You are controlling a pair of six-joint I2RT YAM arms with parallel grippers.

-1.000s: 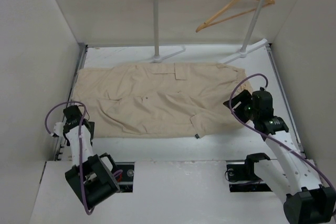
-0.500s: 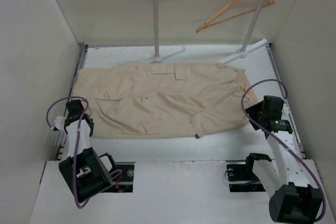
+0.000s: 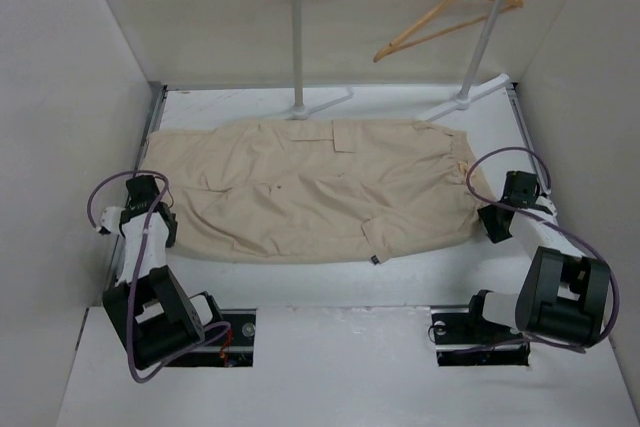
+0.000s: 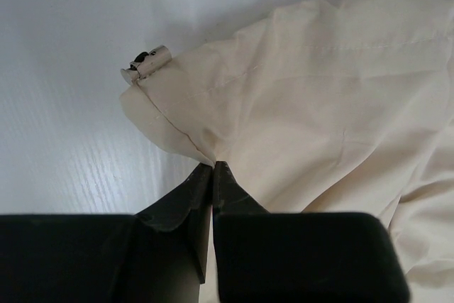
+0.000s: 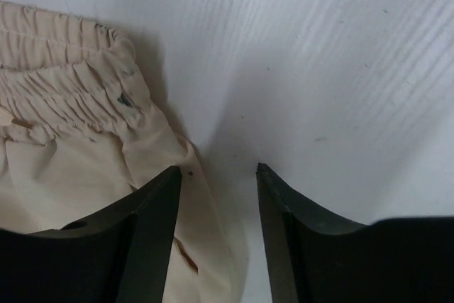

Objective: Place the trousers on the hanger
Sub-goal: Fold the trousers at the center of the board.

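Observation:
The beige trousers [image 3: 310,192] lie flat across the table, waistband to the right. The wooden hanger [image 3: 447,15] hangs on the rail at the back right. My left gripper [image 3: 160,222] is at the leg end on the left. In the left wrist view the left gripper [image 4: 213,164] is shut, its tips pinching the edge of the hem [image 4: 177,129] next to a small metal cord stopper [image 4: 145,63]. My right gripper [image 5: 218,168] is open at the waistband end: one finger over the cloth [image 5: 78,133], the other over bare table, the trousers' edge between them.
The white clothes-rail stand [image 3: 297,37] rises behind the trousers, its feet [image 3: 325,104] on the table's far side. White walls close in on the left, right and back. A strip of bare table [image 3: 300,282] lies between the trousers and the arm bases.
The left jaws have closed on the hem. The right arm has swung right and back off the trousers to the waistband's edge, and its jaws have narrowed.

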